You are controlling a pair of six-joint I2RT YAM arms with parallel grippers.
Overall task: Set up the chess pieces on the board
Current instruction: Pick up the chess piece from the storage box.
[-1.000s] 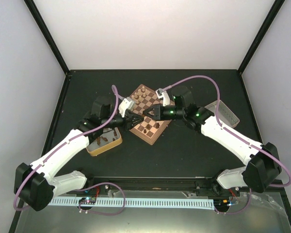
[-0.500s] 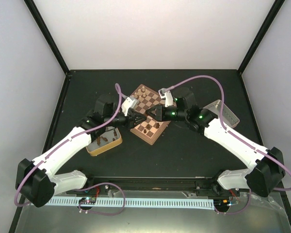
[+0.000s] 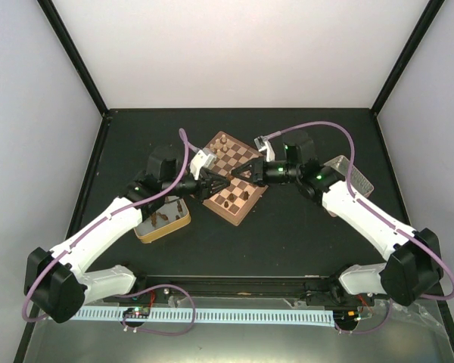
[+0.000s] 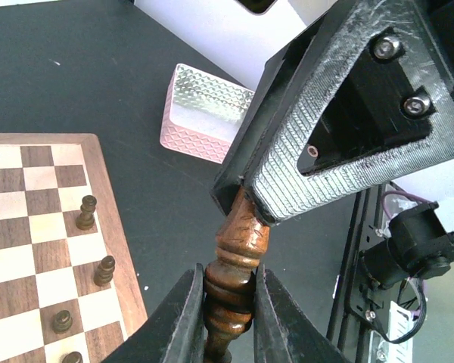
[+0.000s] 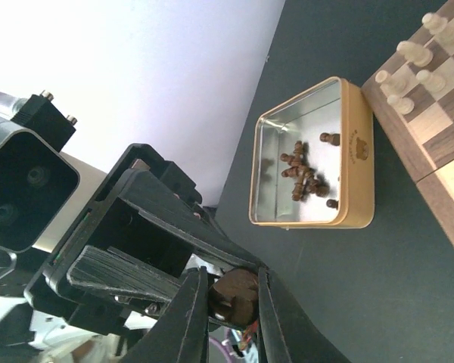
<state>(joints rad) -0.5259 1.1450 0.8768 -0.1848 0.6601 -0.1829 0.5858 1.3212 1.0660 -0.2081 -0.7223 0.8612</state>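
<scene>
A dark brown chess piece (image 4: 242, 234) hangs above the middle of the board (image 3: 235, 201), held from both ends. My left gripper (image 4: 230, 286) is shut on its lower rings. My right gripper (image 5: 231, 281) is shut on its other end (image 5: 236, 301), and its ribbed fingers (image 4: 325, 159) cover the piece's top. In the top view the left gripper (image 3: 218, 182) and right gripper (image 3: 237, 175) meet tip to tip. Dark pawns (image 4: 86, 213) stand along the board's edge (image 4: 117, 227). Several more dark pieces (image 5: 303, 175) lie in a gold tin (image 5: 356, 151).
The gold tin (image 3: 164, 220) sits left of the board under my left arm. A pale empty tray (image 3: 354, 177) lies right of the board, also in the left wrist view as a pale tray (image 4: 204, 113). Cream pieces (image 5: 412, 53) stand on the board's far rows.
My right wrist has drawn back a little to the right and my left gripper has followed it. Both stay closed on the same dark piece.
</scene>
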